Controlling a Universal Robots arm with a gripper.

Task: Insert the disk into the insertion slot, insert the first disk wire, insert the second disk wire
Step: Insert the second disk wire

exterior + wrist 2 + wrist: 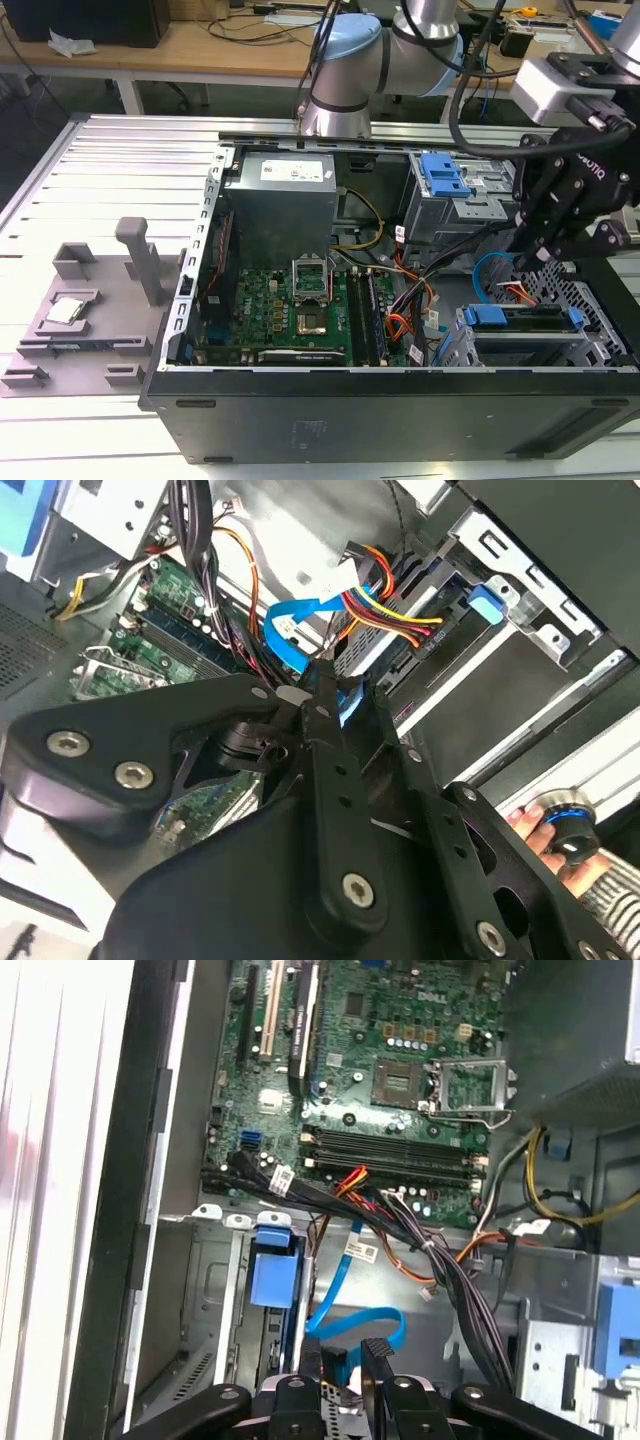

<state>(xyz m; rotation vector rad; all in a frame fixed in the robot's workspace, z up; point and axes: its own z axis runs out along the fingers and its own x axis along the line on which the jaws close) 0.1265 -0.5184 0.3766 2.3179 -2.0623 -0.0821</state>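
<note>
The disk (520, 322) lies inside the insertion slot (592, 345), a perforated metal cage at the exterior view's right. Its blue carrier handle (273, 1272) faces the motherboard. A bundle of red, yellow and black wires (395, 615) reaches the disk's edge (440, 670). A flat blue wire (288, 630) loops up from the case floor. My gripper (545, 260) hangs just above the disk's rear, part open around the blue wire's connector (340, 702). In the first wrist view the gripper (345, 1365) has the blue wire (355, 1322) between its fingers.
The open case holds a motherboard (290, 310), a grey power supply (280, 205) and a taller drive box with a blue latch (445, 178). Loose cables (440, 1260) cross beside the cage. A hand (540, 825) holds a round knob near the case edge. A grey fixture (90, 305) lies outside.
</note>
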